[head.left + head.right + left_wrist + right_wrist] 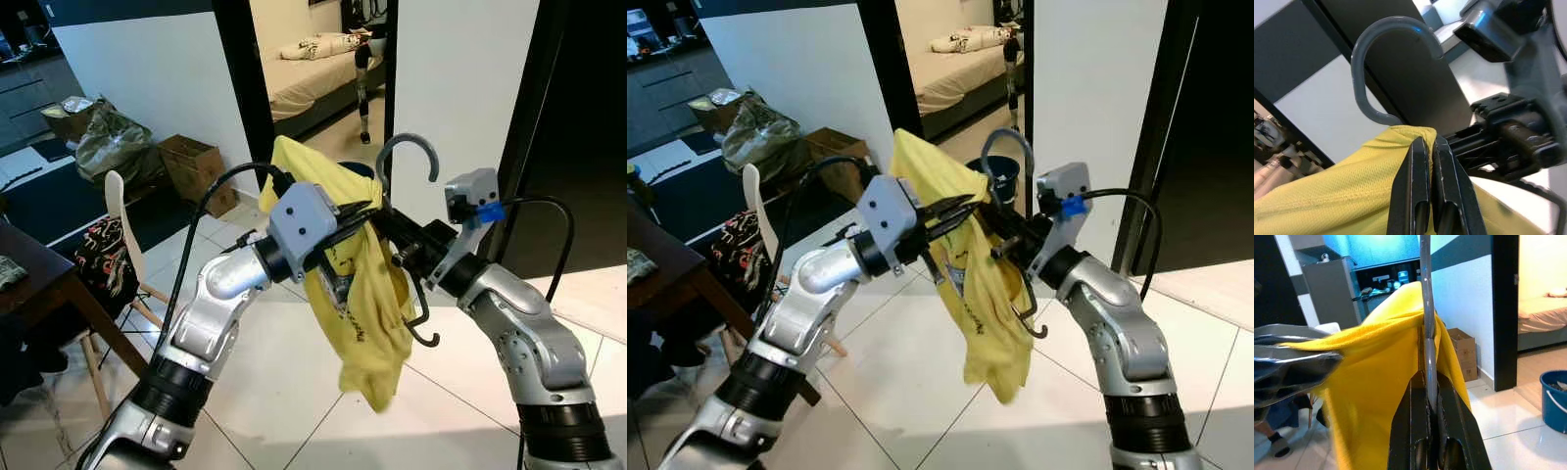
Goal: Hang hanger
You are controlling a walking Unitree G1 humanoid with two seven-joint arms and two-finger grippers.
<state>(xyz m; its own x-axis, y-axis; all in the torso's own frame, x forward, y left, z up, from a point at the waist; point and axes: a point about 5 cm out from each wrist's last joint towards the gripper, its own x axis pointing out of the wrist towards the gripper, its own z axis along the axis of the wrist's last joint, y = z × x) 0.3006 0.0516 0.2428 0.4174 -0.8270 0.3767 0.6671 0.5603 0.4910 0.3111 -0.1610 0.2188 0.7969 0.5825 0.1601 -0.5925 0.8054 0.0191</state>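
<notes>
A grey hanger draped with a yellow shirt is clamped by the right claw; the shirt is pinched by the left claw.

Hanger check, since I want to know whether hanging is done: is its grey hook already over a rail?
No: the hanger's hook curves free in the air before the white wall, held up by the right gripper.
</notes>
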